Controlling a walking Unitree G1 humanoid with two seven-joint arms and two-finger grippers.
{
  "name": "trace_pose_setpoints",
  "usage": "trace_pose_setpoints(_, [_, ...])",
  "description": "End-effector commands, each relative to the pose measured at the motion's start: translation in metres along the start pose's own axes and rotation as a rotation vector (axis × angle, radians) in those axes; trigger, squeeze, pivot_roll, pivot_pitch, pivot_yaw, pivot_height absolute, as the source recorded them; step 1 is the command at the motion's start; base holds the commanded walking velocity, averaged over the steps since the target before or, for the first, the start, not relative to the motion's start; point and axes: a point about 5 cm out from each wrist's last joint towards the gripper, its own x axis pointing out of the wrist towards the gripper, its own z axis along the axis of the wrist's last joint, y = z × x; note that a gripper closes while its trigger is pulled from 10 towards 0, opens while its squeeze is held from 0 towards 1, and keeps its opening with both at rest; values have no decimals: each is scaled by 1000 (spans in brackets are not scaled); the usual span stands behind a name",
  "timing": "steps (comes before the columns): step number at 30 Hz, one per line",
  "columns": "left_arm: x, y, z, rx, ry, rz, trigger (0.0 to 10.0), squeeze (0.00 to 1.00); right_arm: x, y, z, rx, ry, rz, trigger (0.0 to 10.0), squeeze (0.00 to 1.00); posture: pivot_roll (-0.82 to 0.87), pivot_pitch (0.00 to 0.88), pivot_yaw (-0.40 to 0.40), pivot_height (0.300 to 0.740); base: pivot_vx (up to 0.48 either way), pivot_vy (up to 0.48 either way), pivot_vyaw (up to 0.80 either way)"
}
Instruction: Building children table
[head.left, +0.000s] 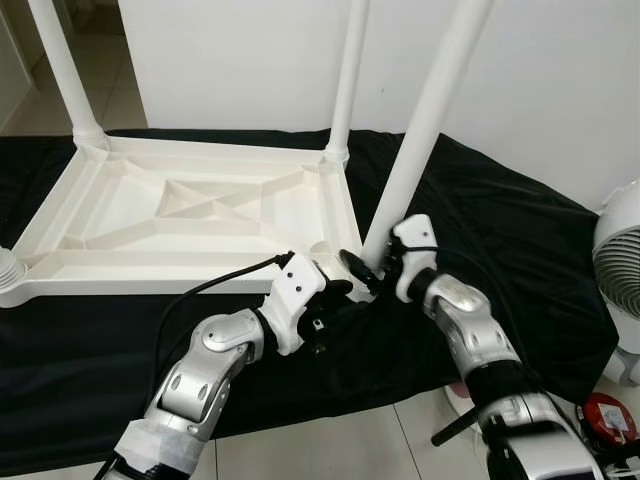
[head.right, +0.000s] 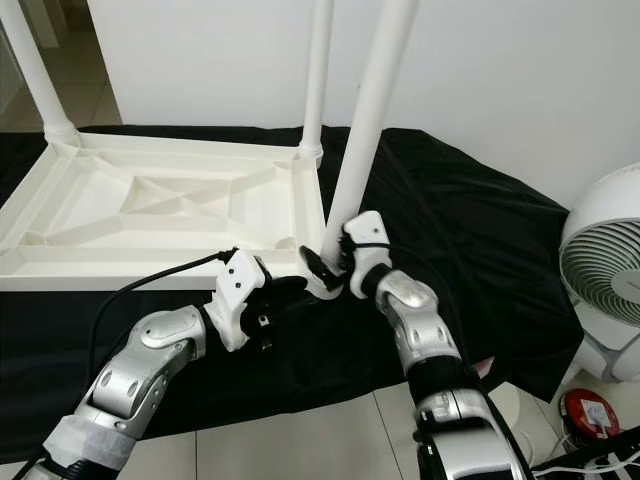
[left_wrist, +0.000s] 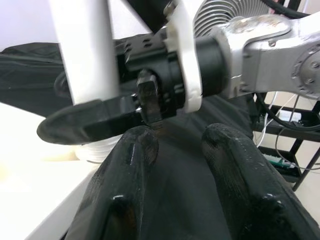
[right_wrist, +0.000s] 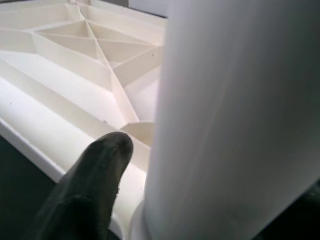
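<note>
Nearest, the left gripper (head.left: 335, 300) is hovering with jaws slightly apart, holding nothing, at the near right corner of the upturned tabletop (head.left: 180, 215) lying on the black cloth (head.left: 500, 230). The right gripper (head.left: 372, 268) is open around the tilted leg (head.left: 425, 120) there. Farther back, two legs are standing fitted. No writing is readable.

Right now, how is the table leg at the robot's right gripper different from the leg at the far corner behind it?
The near leg leans sideways, while the far leg stands straight up. The right gripper is open around the near leg near its bottom; nothing touches the far leg. The near leg sits at the near corner of the upside-down table top, so it looks thicker. Both are white, round and plain.
</note>
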Motion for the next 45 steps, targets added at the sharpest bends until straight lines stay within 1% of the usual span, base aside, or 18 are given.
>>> trace_pose_setpoints(1, [3, -2, -1, 14, 11, 1, 10000, 0, 3, 6, -6, 0, 27, 36, 0, 0, 31, 19, -80, 740, 0, 0, 0])
trace_pose_setpoints(7, [4, -2, -1, 15, 12, 9, 10000, 0, 4, 8, -10, 13, 31, 91, 0, 0, 47, 17, -80, 740, 0, 0, 0])
trace_pose_setpoints(14, [3, 0, -1, 18, 13, 11, 10000, 0, 0, 3, -15, 13, 35, 78, 0, 0, 46, 16, -78, 740, 0, 0, 0])
trace_pose_setpoints(15, [3, 1, -1, 18, 13, 12, 10000, 0, -1, 1, -16, 15, 34, 61, 1647, 0, 43, 16, -75, 740, 0, 0, 0])
trace_pose_setpoints(16, [3, 1, -1, 18, 13, 12, 10000, 0, -1, 1, -16, 15, 34, 61, 1647, 0, 43, 16, -75, 740, 0, 0, 0])
trace_pose_setpoints(17, [3, 2, -1, 18, 14, 13, 10000, 0, -3, 0, -18, 20, 34, 27, 10000, 0, 42, 17, -74, 740, 0, 0, 0])
trace_pose_setpoints(21, [3, 2, -2, 19, 14, 15, 10000, 0, -6, -3, -19, 33, 27, -33, 10000, 0, 40, 16, -74, 740, 0, 0, 0])
trace_pose_setpoints(24, [4, 5, -5, 10, 18, 37, 10000, 0, -8, -1, -17, 41, -3, -162, 10000, 0, 30, 19, -72, 740, 0, 0, 0])
trace_pose_setpoints(25, [4, 5, -5, 10, 18, 37, 10000, 0, -8, -1, -17, 41, -3, -162, 10000, 0, 30, 19, -72, 740, 0, 0, 0])
trace_pose_setpoints(28, [3, 5, -6, 2, 14, 41, 10000, 0, -9, 3, -18, 68, -1, -336, 10000, 0, 23, 24, -68, 740, 0, 0, 0])
trace_pose_setpoints(29, [3, 5, -6, 2, 14, 41, 10000, 0, -9, 3, -18, 68, -1, -336, 10000, 0, 23, 24, -68, 740, 0, 0, 0])
trace_pose_setpoints(31, [3, 5, -6, -1, 15, 42, 10000, 0, -9, 7, -19, 92, 5, -457, 10000, 0, 22, 28, -68, 740, 0, 0, 0])
trace_pose_setpoints(34, [3, 5, -6, -4, 14, 42, 10000, 0, -6, 15, -19, 139, 16, -567, 10000, 0, 21, 30, -68, 740, 0, 0, 0])
trace_pose_setpoints(35, [3, 5, -6, -5, 13, 42, 10000, 0, -2, 21, -18, 169, 12, -586, 10000, 0, 21, 34, -69, 740, 0, 0, 0])
trace_pose_setpoints(36, [3, 5, -6, -5, 13, 42, 10000, 0, -2, 21, -18, 169, 12, -586, 10000, 0, 21, 34, -69, 740, 0, 0, 0])
trace_pose_setpoints(38, [4, 4, -6, -9, 10, 41, 10000, 0, 4, 33, -12, 172, -11, -562, 10000, 0, 19, 37, -67, 740, 0, 0, 0])
trace_pose_setpoints(44, [5, 3, -7, -12, 7, 37, 10000, 0, 3, 40, -6, 141, -29, -514, 10000, 0, 21, 37, -72, 740, 0, 0, 0])
trace_pose_setpoints(45, [4, 3, -7, -12, 8, 37, 10000, 0, 2, 40, -6, 143, -29, -508, 10000, 125, 24, 38, -75, 740, 0, 0, 0])
